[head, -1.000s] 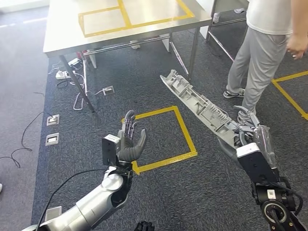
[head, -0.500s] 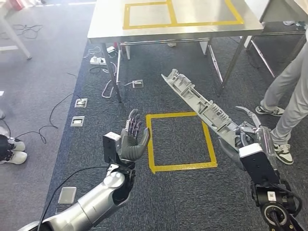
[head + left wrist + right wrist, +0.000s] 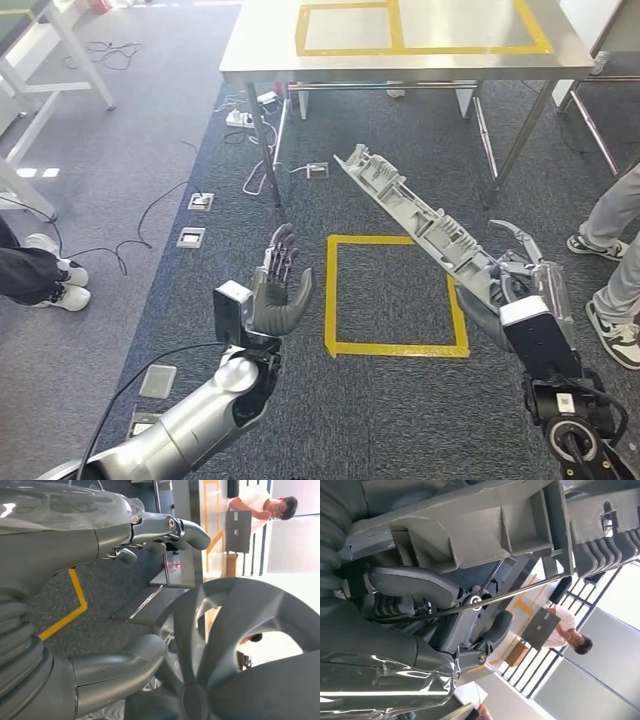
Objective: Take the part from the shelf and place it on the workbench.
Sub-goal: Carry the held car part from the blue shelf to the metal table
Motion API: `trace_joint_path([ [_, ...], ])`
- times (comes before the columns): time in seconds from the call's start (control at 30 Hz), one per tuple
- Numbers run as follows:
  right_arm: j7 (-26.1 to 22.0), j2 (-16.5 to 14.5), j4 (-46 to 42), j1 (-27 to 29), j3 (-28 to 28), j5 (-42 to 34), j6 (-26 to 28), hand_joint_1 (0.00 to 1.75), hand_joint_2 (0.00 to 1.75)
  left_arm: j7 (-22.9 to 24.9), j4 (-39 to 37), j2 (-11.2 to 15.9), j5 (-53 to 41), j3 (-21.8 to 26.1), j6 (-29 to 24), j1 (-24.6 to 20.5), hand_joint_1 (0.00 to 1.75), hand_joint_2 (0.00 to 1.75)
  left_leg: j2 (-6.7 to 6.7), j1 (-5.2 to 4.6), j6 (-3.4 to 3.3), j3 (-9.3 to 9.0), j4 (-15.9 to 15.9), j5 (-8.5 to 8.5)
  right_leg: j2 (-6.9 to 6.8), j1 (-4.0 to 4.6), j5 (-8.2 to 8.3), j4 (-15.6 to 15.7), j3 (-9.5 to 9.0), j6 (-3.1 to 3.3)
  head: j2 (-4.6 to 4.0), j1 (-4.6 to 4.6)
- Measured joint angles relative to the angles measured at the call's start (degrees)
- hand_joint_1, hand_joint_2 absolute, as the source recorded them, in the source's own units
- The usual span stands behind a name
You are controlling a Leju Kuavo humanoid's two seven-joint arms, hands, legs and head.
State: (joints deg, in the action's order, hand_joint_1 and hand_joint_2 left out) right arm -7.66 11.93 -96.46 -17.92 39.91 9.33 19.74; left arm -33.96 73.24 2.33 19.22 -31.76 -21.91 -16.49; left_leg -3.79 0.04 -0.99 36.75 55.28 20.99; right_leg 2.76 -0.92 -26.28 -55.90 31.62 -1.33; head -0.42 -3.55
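Grey ribbed plastic, the long part juts toward the workbench as my right hand clasps its near end for carrying; my left hand hovers spread, holding nothing, ready to steady.

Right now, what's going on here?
The right hand holds a long grey part by one end, the other end raised toward the steel workbench ahead. The left hand is open and holds nothing. The part is not on the bench yet. A person's legs stand to the right.
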Motion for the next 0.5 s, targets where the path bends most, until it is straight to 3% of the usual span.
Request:
trace_joint_path([
  [0.1,0.16,-0.01,0.29,0.07,0.00,0.00,0.16,1.75,1.75,0.38,0.00,-0.01,-0.13,0.00,0.19,-0.01,0.00,1.75,0.02,0.01,0.10,-0.09,-0.15,0.00,-0.01,0.05,-0.01,-0.01,-0.03,0.05,0.00,-0.01],
  [0.27,0.75,-0.02,0.46,0.15,0.02,-0.14,0.47,1.75,1.75,1.03,0.00,-0.02,-0.78,0.00,0.13,0.00,0.00,1.75,0.03,0.12,0.81,-0.13,-0.24,0.09,-0.03,0.12,-0.06,0.00,-0.04,0.16,0.00,0.01],
  [0.5,0.81,-0.20,0.77,0.16,0.03,-0.22,0.50,1.75,1.75,1.32,0.00,-0.02,-0.82,0.00,0.12,0.00,0.00,1.75,0.03,0.01,0.90,-0.10,-0.24,0.16,-0.04,0.13,-0.07,0.12,-0.11,0.15,0.00,0.01],
])
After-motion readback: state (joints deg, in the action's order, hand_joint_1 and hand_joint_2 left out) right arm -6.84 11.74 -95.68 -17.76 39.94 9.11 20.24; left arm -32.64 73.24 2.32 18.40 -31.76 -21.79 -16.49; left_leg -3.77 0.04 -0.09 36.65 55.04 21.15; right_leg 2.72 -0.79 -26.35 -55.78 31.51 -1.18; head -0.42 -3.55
